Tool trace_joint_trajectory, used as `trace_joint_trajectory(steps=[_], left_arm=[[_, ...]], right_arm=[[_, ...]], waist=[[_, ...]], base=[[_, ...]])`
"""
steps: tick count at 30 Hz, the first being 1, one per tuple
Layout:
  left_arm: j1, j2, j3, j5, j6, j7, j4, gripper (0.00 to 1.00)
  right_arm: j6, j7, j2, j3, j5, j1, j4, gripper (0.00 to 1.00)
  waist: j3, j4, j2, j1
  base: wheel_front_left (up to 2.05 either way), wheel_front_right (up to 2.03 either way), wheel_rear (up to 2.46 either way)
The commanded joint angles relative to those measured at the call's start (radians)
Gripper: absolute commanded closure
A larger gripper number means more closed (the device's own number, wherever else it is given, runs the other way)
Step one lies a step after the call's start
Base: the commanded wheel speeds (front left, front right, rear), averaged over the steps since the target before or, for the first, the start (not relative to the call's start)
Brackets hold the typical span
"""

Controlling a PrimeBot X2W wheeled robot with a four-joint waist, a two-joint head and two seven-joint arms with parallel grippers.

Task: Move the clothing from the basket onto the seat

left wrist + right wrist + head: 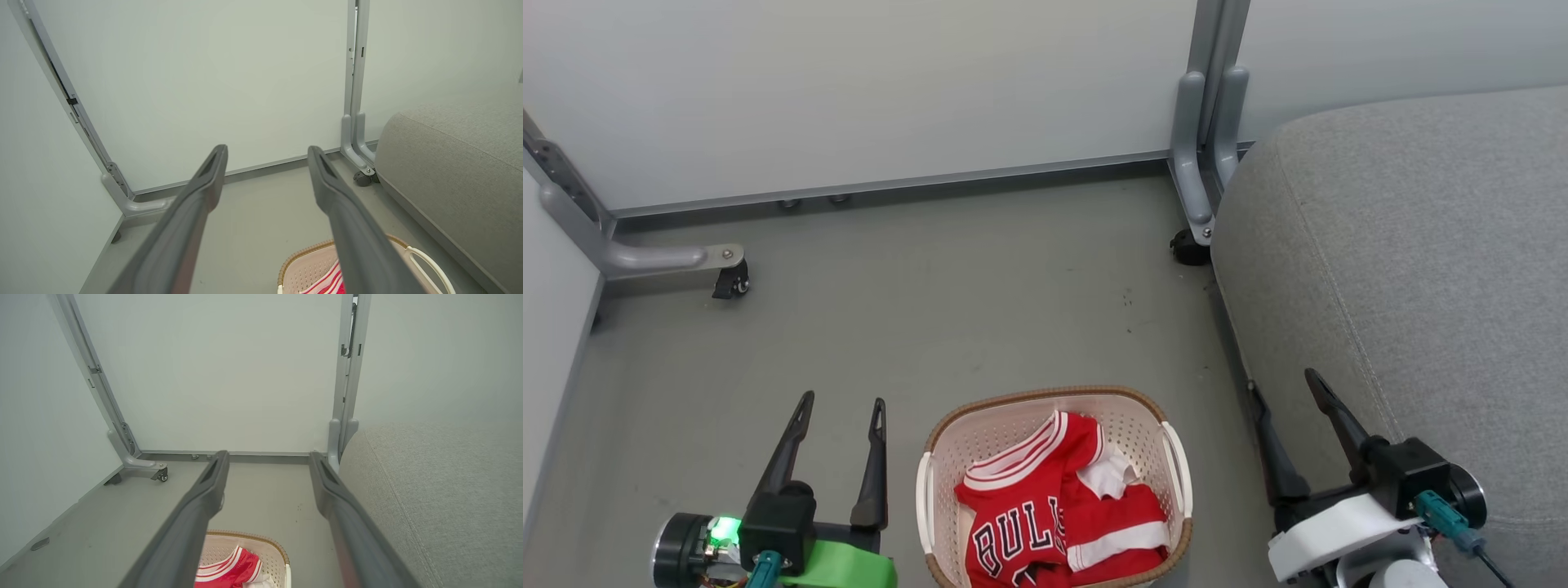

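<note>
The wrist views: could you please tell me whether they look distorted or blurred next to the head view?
Head view: even soft light, no glare, jersey lettering sharp. Left wrist view: wide-angle stretch, the wall frame leans outward, the left claw blurs near the bottom edge. Right wrist view: same lean, the right claw likewise soft close up.

Left pincer (pixel 843 398), right pincer (pixel 1281 379): both agape, seemingly empty.

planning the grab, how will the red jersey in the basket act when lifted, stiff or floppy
Probably floppy: the jersey lies crumpled in the basket, so it should sag from a pinch. Likely light, as it looks like thin cloth. It overlaps the shorts, so they may drag up together.
</note>
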Motion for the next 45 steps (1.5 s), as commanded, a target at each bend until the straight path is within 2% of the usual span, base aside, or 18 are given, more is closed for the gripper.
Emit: trace_joint_trajectory(steps=[1,7,11,17,21,24,29,37,45], left_arm=[[0.008,-0.003,-0.001,-0.006,-0.006,-0.001,0.013,0.00],[-0.051,-0.004,-0.031,0.004,-0.030,-0.001,0.074,0.00],[-0.139,0.008,-0.067,0.018,-0.052,-0.001,0.118,0.00],[-0.327,0.044,-0.172,0.047,-0.084,-0.001,0.219,0.00],[-0.460,0.073,-0.269,0.063,-0.093,-0.001,0.316,0.00],[-0.560,0.095,-0.377,0.071,-0.094,-0.001,0.408,0.00],[-0.727,0.111,-0.533,0.036,-0.094,-0.001,0.567,0.00],[-0.977,0.061,-0.731,-0.033,-0.094,0.034,0.885,0.00],[-1.129,0.036,-0.896,-0.121,-0.094,0.102,1.037,0.00]], right_arm=[[0.000,-0.004,0.003,-0.018,0.015,0.018,0.012,0.00],[0.000,-0.004,0.009,-0.075,0.035,-0.016,0.033,0.00],[0.000,-0.004,0.013,-0.106,0.027,-0.073,0.011,0.00],[0.000,-0.004,0.014,-0.168,0.017,-0.173,-0.036,0.00],[0.000,-0.004,0.014,-0.193,0.010,-0.230,-0.066,0.00],[0.000,-0.004,0.014,-0.205,0.006,-0.265,-0.086,0.00],[0.000,-0.004,0.014,-0.208,0.005,-0.305,-0.113,0.00],[0.000,-0.004,0.014,-0.206,0.031,-0.363,-0.150,0.00],[0.000,-0.004,0.014,-0.196,0.069,-0.392,-0.159,0.00]], waist=[[0.010,-0.004,0.0000,0.0000],[0.104,-0.019,0.0000,0.0000],[0.237,-0.027,0.0000,0.0000],[0.446,-0.030,0.0000,0.0000],[0.562,-0.037,0.0000,0.0000],[0.634,-0.042,0.0000,0.0000],[0.727,-0.058,0.0000,0.0000],[0.862,-0.115,0.0000,0.0000],[0.955,-0.161,0.0000,0.0000]], base=[[0.00,0.00,0.00],[0.00,0.00,0.00],[0.00,0.00,0.00],[0.00,0.00,0.00],[0.00,0.00,0.00],[0.00,0.00,0.00],[0.00,0.00,0.00],[0.00,0.00,0.00],[0.00,0.00,0.00]])
